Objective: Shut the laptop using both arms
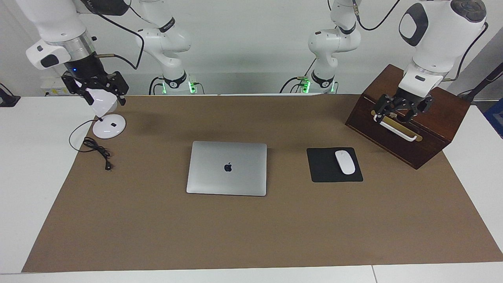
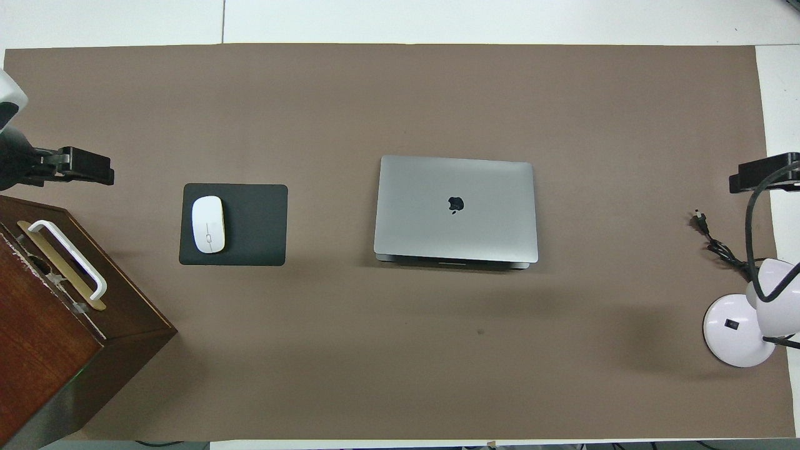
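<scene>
The silver-grey laptop [image 1: 227,168] lies in the middle of the brown mat with its lid down and the dark apple logo facing up. In the overhead view [image 2: 456,209] a thin strip of its base shows under the lid's edge nearer to the robots. My left gripper [image 1: 402,108] hangs in the air beside the wooden box at the left arm's end, apart from the laptop; it also shows in the overhead view [image 2: 72,167]. My right gripper [image 1: 96,89] hangs beside the white desk lamp at the right arm's end, and shows in the overhead view [image 2: 764,175]. Neither gripper touches the laptop.
A black mouse pad [image 1: 334,165] with a white mouse [image 1: 345,162] lies beside the laptop toward the left arm's end. A brown wooden box [image 1: 408,118] with a white handle stands there too. A white desk lamp [image 1: 109,125] and its black cable [image 1: 98,151] sit at the right arm's end.
</scene>
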